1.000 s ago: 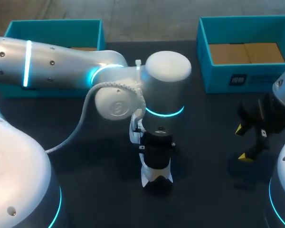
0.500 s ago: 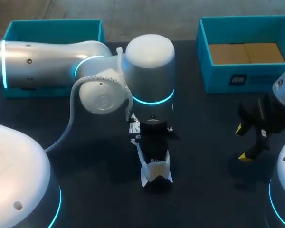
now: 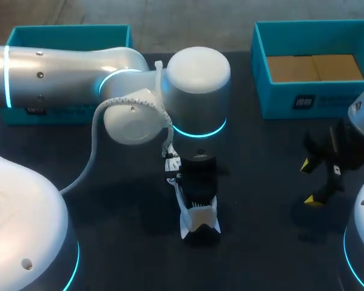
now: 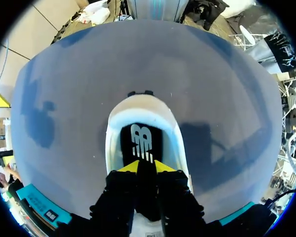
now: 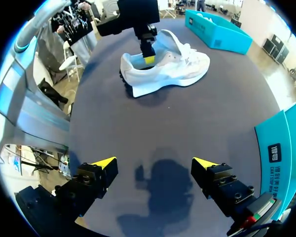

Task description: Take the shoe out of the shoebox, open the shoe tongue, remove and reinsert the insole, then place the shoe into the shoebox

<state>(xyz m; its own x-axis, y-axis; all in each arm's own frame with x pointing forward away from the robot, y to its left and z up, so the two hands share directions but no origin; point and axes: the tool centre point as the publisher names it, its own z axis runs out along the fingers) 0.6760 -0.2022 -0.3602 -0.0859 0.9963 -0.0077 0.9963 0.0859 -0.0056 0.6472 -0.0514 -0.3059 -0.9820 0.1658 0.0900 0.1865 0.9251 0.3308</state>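
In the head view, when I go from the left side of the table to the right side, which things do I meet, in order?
left teal box at the far edge → white shoe in the middle → right teal box, with brown cardboard inside
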